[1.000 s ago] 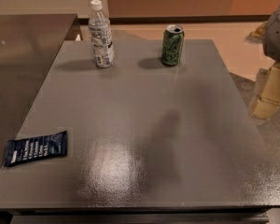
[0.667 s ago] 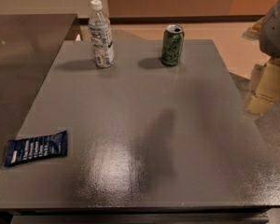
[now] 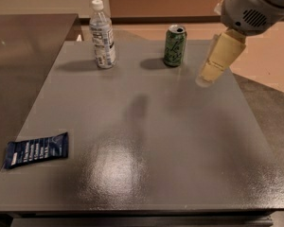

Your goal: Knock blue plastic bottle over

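One small clear plastic water bottle (image 3: 103,34) with a white screw cap and a white-and-blue label stands upright at the far left of the grey desk (image 3: 180,141), near its back edge. To its right, well apart from it, stands one green soda can (image 3: 175,45), upright and with its top opened. One flat dark blue snack wrapper (image 3: 36,150) lies alone at the near left edge of the desk.

The single beige gripper (image 3: 205,80) hangs from a grey-white arm housing at the upper right. It tilts down and to the left above the far right part of the desk, just to the right of the can. The can stands between it and the bottle. The gripper is spread wide.

A second ago the gripper hung off the desk's right edge. It has since come in over the surface towards the can. Bottle, can and wrapper stand where they did.
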